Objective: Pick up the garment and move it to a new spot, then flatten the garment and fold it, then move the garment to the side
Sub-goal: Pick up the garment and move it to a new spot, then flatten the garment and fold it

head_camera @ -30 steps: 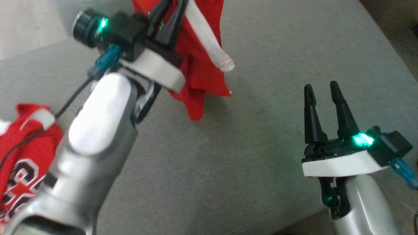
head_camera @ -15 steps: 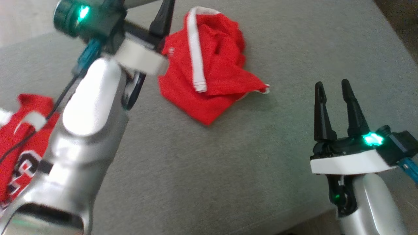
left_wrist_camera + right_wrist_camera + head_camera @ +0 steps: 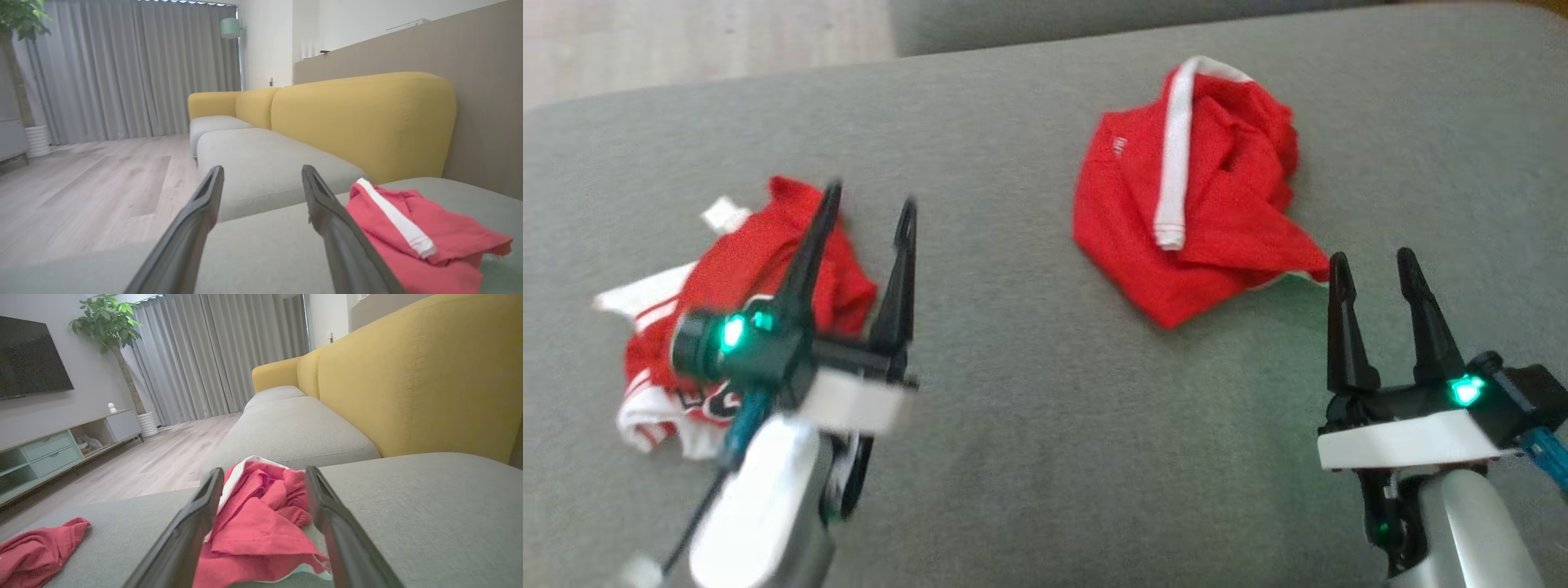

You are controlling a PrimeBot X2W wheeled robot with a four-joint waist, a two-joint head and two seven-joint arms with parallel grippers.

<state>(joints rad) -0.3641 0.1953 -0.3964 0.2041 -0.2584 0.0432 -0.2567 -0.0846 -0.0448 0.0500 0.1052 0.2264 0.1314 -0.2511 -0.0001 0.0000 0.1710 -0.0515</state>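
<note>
A crumpled red garment point(image 3: 1201, 220) with a white stripe lies on the grey sofa seat point(image 3: 1029, 392), right of centre; it also shows in the left wrist view as the garment point(image 3: 425, 241) and in the right wrist view as the garment point(image 3: 261, 531). My left gripper point(image 3: 866, 212) is open and empty, hovering over the seat at the lower left. My right gripper point(image 3: 1372, 261) is open and empty, just in front of the garment's near corner. A second red garment point(image 3: 727, 327) with white trim and lettering lies at the left, partly hidden behind my left gripper.
The yellow sofa back point(image 3: 408, 384) rises behind the seat. Another grey seat cushion point(image 3: 265, 167) adjoins the far side. Wood floor point(image 3: 81, 183), grey curtains point(image 3: 122, 69), a TV cabinet point(image 3: 61, 445) and a potted plant point(image 3: 110, 322) lie beyond the sofa.
My left gripper has let go of the red garment, which now lies on the seat, and has drawn back to the lower left, open. The head camera has shifted. The right gripper stays open.
</note>
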